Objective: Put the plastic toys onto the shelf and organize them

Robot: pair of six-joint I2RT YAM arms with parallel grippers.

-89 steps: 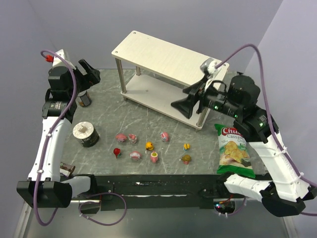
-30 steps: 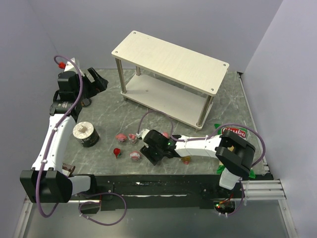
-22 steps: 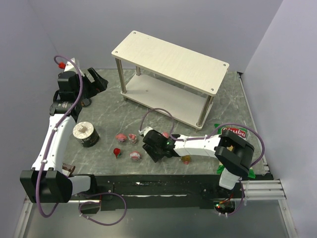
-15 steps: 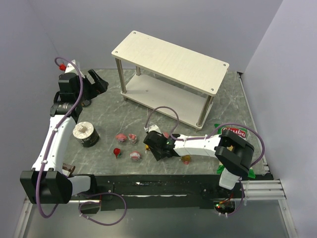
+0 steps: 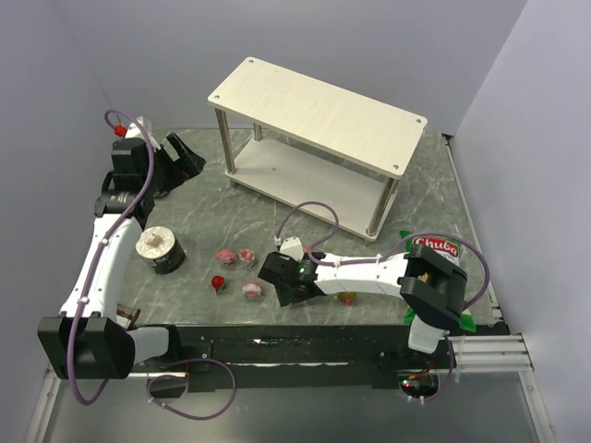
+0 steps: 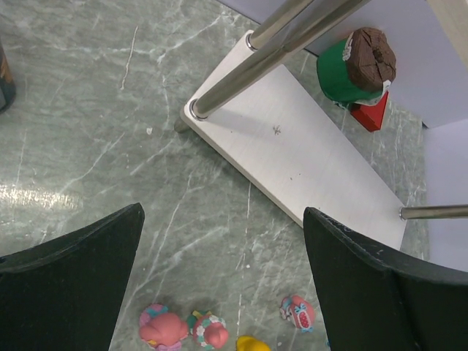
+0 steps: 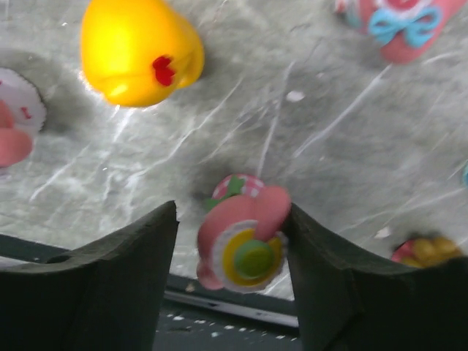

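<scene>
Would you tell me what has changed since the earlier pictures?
The right arm swung down from beside the shelf to the table; the right gripper now straddles a pink toy, not yet closed on it. The left arm barely shifted, left gripper open. The shelf, other toys, can and chips bag stayed put.

One shelf (image 5: pixel 319 111) of two boards. One bag (image 5: pixel 443 249) at the right. Two cans at the left: one silver-topped (image 5: pixel 160 249), one dark with only its edge showing (image 6: pixel 4 73). Of the toys (image 5: pixel 224 254), the top view shows five in the open: three pink, one red, one brownish. The right wrist view shows five: three pink, one yellow, one yellow-brown. The left wrist view shows four: three pink, one yellow. Which toys repeat across views cannot be told. Beyond the shelf are one green thing (image 6: pixel 351 77) and one red wedge (image 6: pixel 371 113).
</scene>
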